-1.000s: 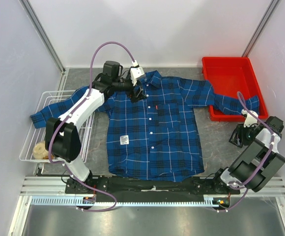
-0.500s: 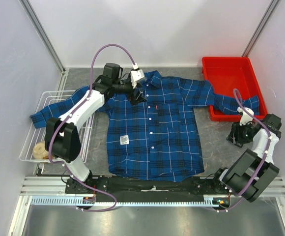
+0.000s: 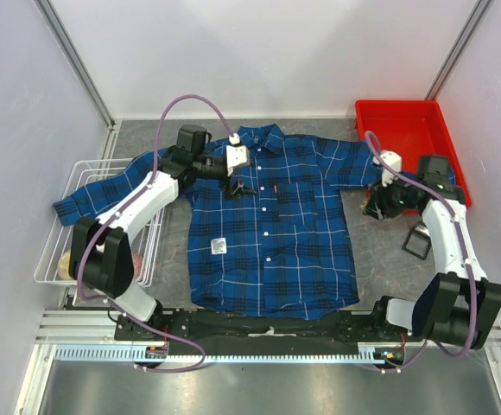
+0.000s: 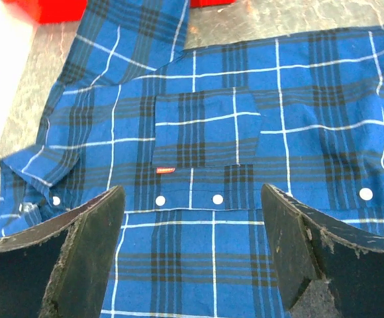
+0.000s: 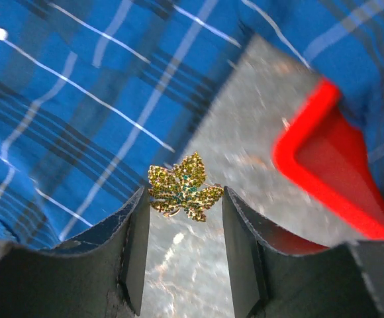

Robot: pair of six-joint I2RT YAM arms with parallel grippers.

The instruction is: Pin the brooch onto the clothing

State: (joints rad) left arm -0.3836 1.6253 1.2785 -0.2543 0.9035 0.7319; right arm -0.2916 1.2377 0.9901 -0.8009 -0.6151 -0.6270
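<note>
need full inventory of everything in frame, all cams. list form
blue-and-black plaid button-up shirt: 1, blue/black with white lines, flat, centre
white square label: 1, white, shirt's lower front
gold maple-leaf brooch: 1, gold-yellow, above shirt's edge near the tray
red plastic tray: 1, red, far right, one cuff in it
white wire basket: 1, white, left edge, other sleeve over it
tan round item: 1, tan, in basket; unidentifiable
small black square item: 1, black, right of shirt
grey table: 1, grey, under everything
left gripper: 1, black, open over upper chest, across buttons from pocket
right gripper: 1, black, shut on brooch
</note>
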